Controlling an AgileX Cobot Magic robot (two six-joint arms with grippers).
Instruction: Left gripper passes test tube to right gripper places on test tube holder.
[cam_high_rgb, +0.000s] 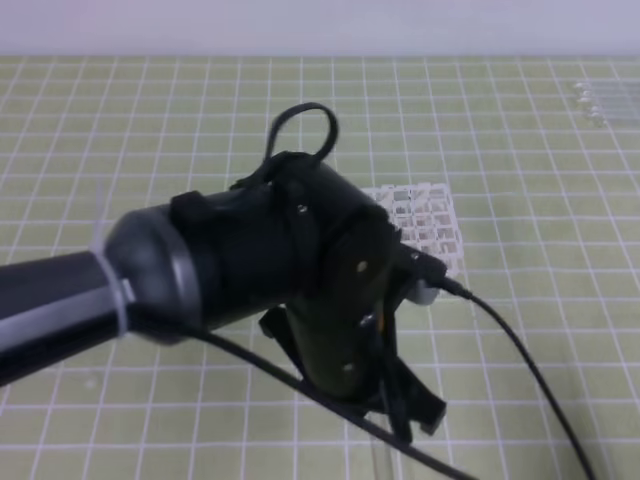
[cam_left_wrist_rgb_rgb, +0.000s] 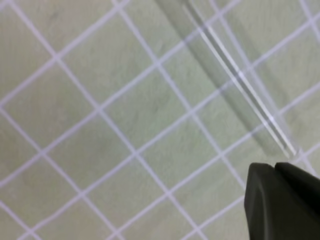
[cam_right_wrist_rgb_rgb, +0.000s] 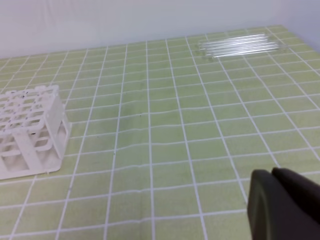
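Note:
A clear test tube (cam_left_wrist_rgb_rgb: 235, 80) lies flat on the green grid mat and runs diagonally through the left wrist view. Its near end stops just short of my left gripper (cam_left_wrist_rgb_rgb: 275, 170), whose black fingers are pressed together with nothing between them. In the exterior high view the left arm fills the middle and my left gripper (cam_high_rgb: 412, 415) points down at the mat near the front edge. The white test tube holder (cam_high_rgb: 430, 215) stands behind it, partly hidden by the arm. In the right wrist view the holder (cam_right_wrist_rgb_rgb: 30, 125) is at the left, and my right gripper (cam_right_wrist_rgb_rgb: 272, 175) is shut and empty.
Several more clear tubes (cam_right_wrist_rgb_rgb: 240, 45) lie side by side at the far right of the mat, also visible in the exterior high view (cam_high_rgb: 600, 100). A thin black cable (cam_high_rgb: 520, 360) trails from the left arm toward the front right.

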